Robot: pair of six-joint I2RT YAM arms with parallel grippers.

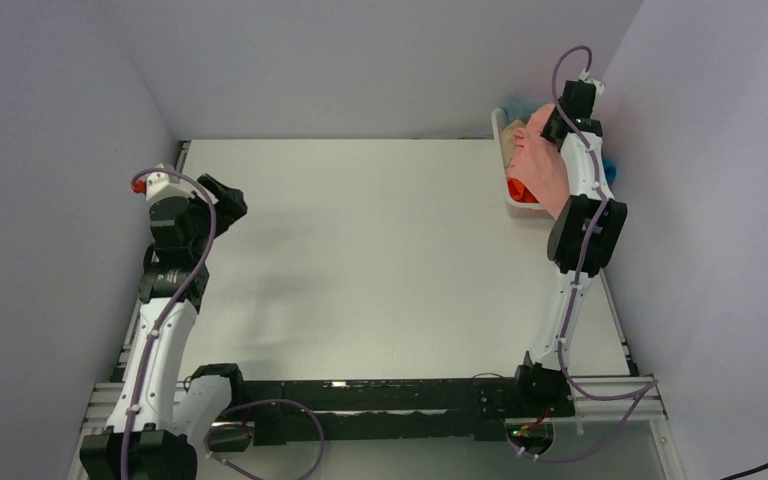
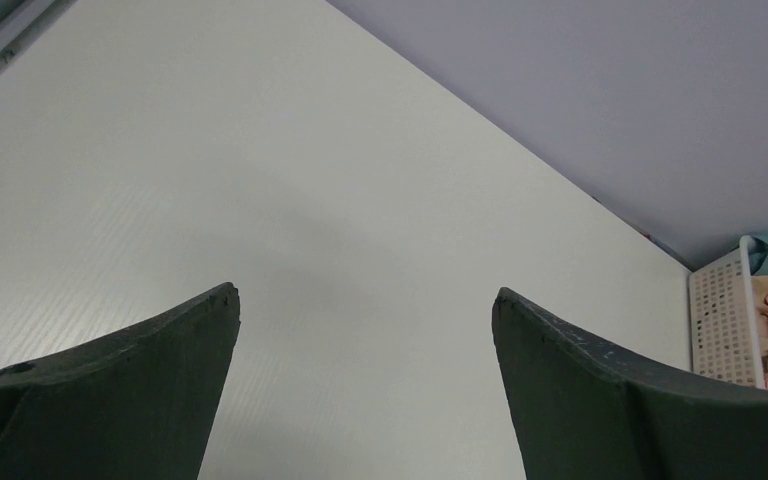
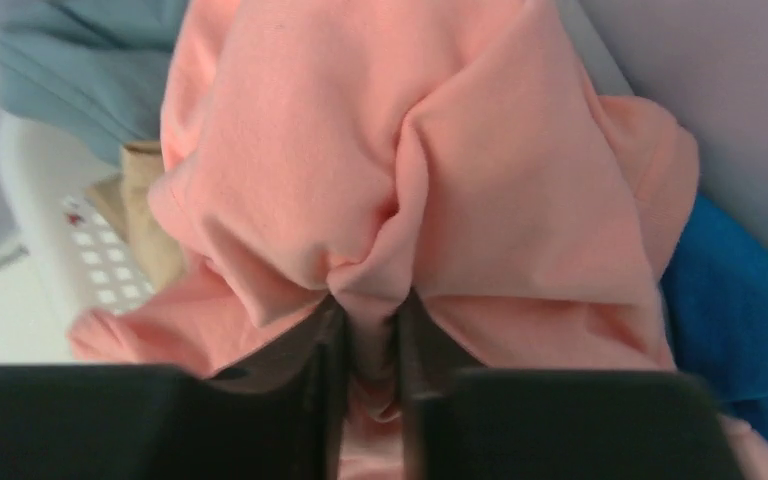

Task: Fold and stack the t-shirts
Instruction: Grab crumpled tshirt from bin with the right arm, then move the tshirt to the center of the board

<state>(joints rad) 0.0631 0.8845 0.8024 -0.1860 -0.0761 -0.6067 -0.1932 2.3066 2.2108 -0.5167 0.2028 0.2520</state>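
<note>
Salmon pink cloth fills the middle of the right wrist view. The salmon pink t-shirt (image 3: 410,180) is bunched into folds that run down to the right gripper (image 3: 370,335). The jaws stand nearly together, with a pinch of the pink cloth clamped between them.

In the top view this shirt is in the upper right of the frame, heaped over the white plastic basket (image 1: 507,150) and reaching up to the gripper beside the right arm (image 1: 585,215).

The other shirts lie around it in the right wrist view. A grey-blue t-shirt (image 3: 90,70) is at upper left, and a tan t-shirt (image 3: 145,210) is at left against the basket's perforated wall. A bright blue t-shirt (image 3: 740,330) is at the right edge. An orange t-shirt (image 1: 520,190) shows at the basket's lower end in the top view.

The basket sits at the far right corner of the white table (image 1: 380,250). The left gripper (image 2: 365,295) is at the left of the top view, above bare table. Its jaws are spread wide with nothing between them, and it is well apart from the basket.
</note>
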